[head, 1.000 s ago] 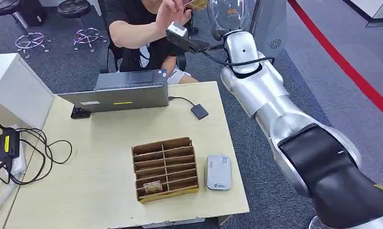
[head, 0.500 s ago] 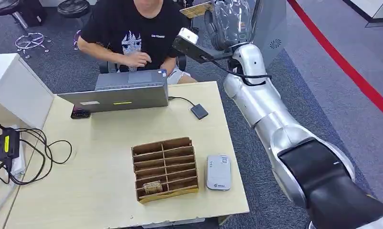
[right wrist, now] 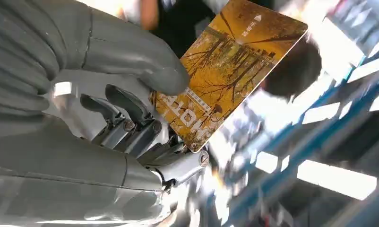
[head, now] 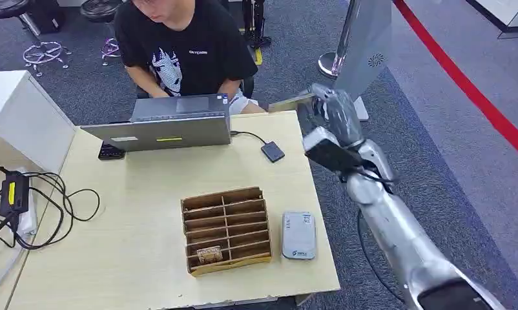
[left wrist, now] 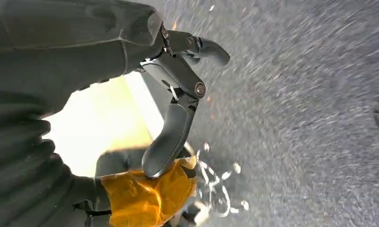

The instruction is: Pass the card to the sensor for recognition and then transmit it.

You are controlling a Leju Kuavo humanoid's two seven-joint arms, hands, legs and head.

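My right hand (head: 334,111) hovers above the table's far right edge and pinches a yellow card (head: 292,102). In the right wrist view the card (right wrist: 231,66) shows autumn trees and is held at one end between the grey thumb and the darker fingers (right wrist: 131,118) of my right hand (right wrist: 107,85). A grey-white card sensor (head: 298,235) lies flat near the table's front right, well below and nearer than the hand. My left hand (left wrist: 173,94) hangs over dark carpet, fingers apart, holding nothing.
A cardboard slot organiser (head: 225,229) with one card (head: 209,254) in a front slot stands left of the sensor. A small black box (head: 272,152) on a cable, a laptop (head: 163,129) and a seated person (head: 179,45) are at the far side. Cables (head: 43,206) lie at the left.
My right arm has swung down from high beside the person to just over the table's far right edge, card still in hand. The person lowered a raised hand to the laptop.
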